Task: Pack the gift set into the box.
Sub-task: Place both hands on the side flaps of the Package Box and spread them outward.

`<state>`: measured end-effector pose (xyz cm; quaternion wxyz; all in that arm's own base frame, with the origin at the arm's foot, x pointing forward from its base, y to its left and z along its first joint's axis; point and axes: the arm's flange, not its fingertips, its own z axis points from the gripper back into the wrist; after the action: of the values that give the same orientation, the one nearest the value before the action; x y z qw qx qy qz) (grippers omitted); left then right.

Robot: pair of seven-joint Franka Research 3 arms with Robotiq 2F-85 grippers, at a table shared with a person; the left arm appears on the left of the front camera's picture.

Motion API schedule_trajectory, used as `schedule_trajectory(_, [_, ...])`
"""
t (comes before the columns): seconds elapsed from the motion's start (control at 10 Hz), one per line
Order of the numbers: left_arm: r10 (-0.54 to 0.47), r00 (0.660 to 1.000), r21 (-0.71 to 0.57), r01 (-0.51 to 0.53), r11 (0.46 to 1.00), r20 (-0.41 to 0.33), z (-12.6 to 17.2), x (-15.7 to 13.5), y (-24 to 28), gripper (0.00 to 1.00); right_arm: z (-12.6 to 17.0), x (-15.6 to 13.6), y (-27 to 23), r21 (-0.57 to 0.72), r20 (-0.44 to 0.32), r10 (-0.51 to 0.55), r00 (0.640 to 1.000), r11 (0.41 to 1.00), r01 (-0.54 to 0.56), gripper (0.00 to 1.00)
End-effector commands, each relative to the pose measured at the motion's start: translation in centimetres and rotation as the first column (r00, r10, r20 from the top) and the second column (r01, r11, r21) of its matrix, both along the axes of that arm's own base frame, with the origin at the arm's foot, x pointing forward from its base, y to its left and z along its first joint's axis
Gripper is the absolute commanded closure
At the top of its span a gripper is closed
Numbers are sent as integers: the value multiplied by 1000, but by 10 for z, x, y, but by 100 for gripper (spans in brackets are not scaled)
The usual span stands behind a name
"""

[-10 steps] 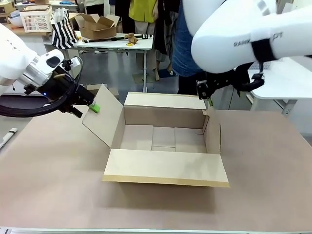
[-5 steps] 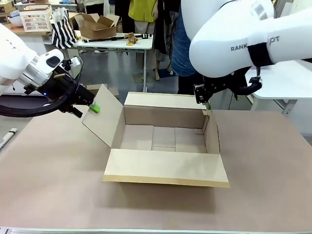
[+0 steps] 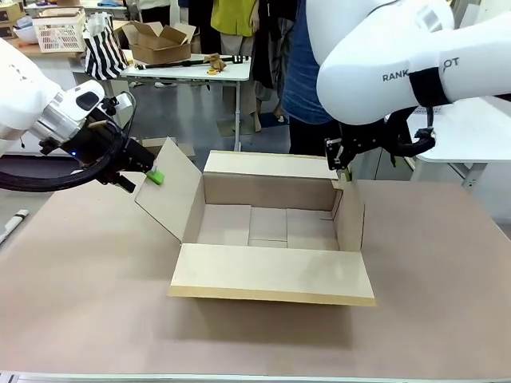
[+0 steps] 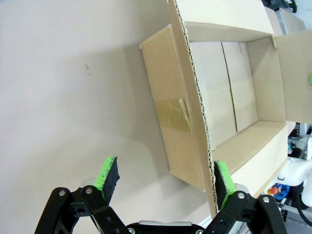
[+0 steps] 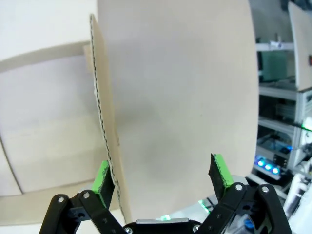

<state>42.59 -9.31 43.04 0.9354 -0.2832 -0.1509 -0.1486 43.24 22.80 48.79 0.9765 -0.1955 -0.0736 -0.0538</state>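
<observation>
The large plain brown cardboard box (image 3: 271, 273) is judged light, its flaps (image 3: 169, 191) bendable; take flap edges. The left pincer (image 4: 164, 176) and right pincer (image 5: 161, 174) spread wide, clamping nothing.

Surface (image 3: 96, 303): flat brown matte top, spans the whole near view. One open brown cardboard box (image 3: 267, 191) sits on it, roughly centre. Near flap (image 3: 271, 273) is folded out flat toward the camera, far flap (image 3: 267, 165) is folded outward, left flap (image 3: 169, 190) is tilted up and out, right flap (image 3: 349, 215) is near upright. A small white stick-like item (image 3: 13, 224) lies at the left edge, well apart from the box; can't tell what it is.
</observation>
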Motion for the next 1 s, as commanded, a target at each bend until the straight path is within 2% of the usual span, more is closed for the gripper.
schedule_trajectory(0.0, [8, 1000, 16, -8, 1000, -7, 3, 0, 0, 0, -7, -5, -40, 188, 45, -52, 998, 981, 43, 0])
schedule_trajectory(0.2, [8, 1000, 16, -8, 1000, -7, 3, 0, 0, 0, -16, -6, -66, 237, 54, -129, 990, 965, 113, 0])
schedule_trajectory(0.4, [8, 1000, 16, -8, 1000, -7, 3, 0, 0, 0, -37, 5, -94, 334, 20, -170, 985, 930, 154, 0])
schedule_trajectory(0.6, [8, 1000, 16, -8, 1000, -7, 3, 0, 0, 0, -53, 14, -116, 430, 67, -224, 972, 886, 174, 0])
schedule_trajectory(0.7, [8, 1000, 16, -8, 1000, -7, 3, 0, 0, 0, -62, 23, -112, 451, 51, -208, 977, 877, 163, 0])
schedule_trajectory(0.8, [8, 1000, 16, -8, 1000, -7, 3, 0, 0, 0, -45, 13, -106, 362, 44, -237, 970, 909, 206, 0])
schedule_trajectory(0.9, [8, 1000, 16, -8, 1000, -7, 3, 0, 0, 0, -45, 13, -106, 362, 44, -237, 970, 909, 206, 0])
